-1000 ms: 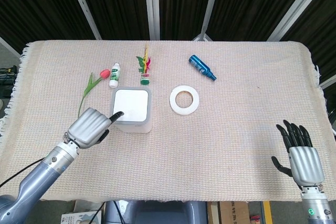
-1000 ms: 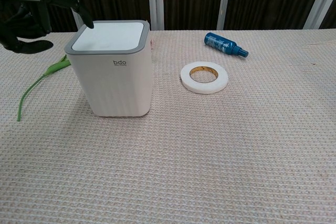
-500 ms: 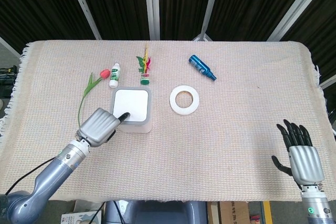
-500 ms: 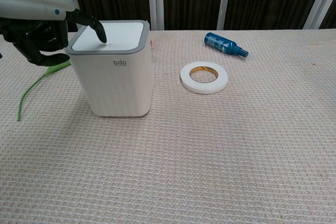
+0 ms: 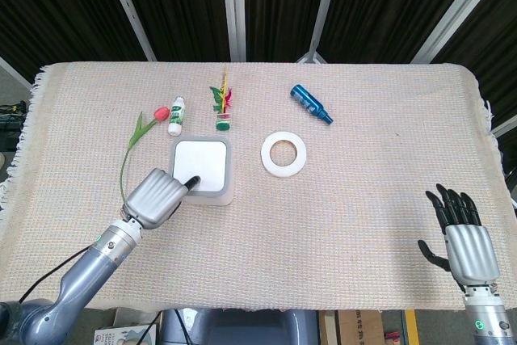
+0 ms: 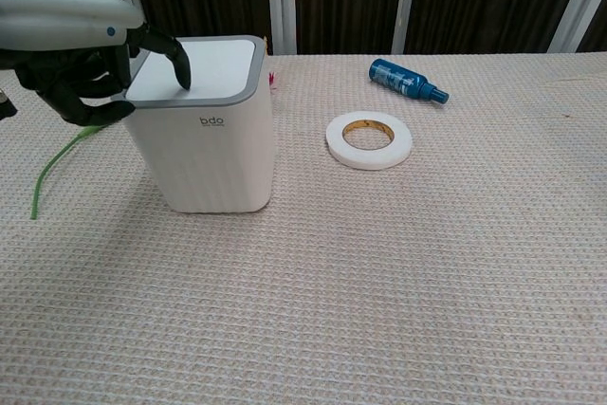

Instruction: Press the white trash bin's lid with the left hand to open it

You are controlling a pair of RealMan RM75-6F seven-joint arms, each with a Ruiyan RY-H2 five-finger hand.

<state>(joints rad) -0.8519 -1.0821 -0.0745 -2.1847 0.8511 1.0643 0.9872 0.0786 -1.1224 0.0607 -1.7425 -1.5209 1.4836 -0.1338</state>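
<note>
The white trash bin (image 5: 202, 170) (image 6: 201, 139) with a grey-rimmed lid (image 6: 211, 67) stands left of the table's middle. My left hand (image 5: 159, 195) (image 6: 71, 40) is at its near-left corner, most fingers curled in, with one extended fingertip pressing down on the lid's near-left part. The lid looks flat and closed, and the bin leans slightly under the push. My right hand (image 5: 461, 236) is held above the table's near right edge, fingers spread, holding nothing; the chest view does not show it.
A white tape roll (image 5: 284, 153) (image 6: 369, 138) lies right of the bin and a blue bottle (image 5: 311, 103) (image 6: 406, 80) lies further back. Behind the bin are a red tulip (image 5: 143, 129), a small white bottle (image 5: 176, 115) and a feathered shuttlecock (image 5: 223, 106).
My left hand moved down onto the bin. Its fingertip went from the lid's left edge onto the lid and now presses down. The bin shifted slightly.
</note>
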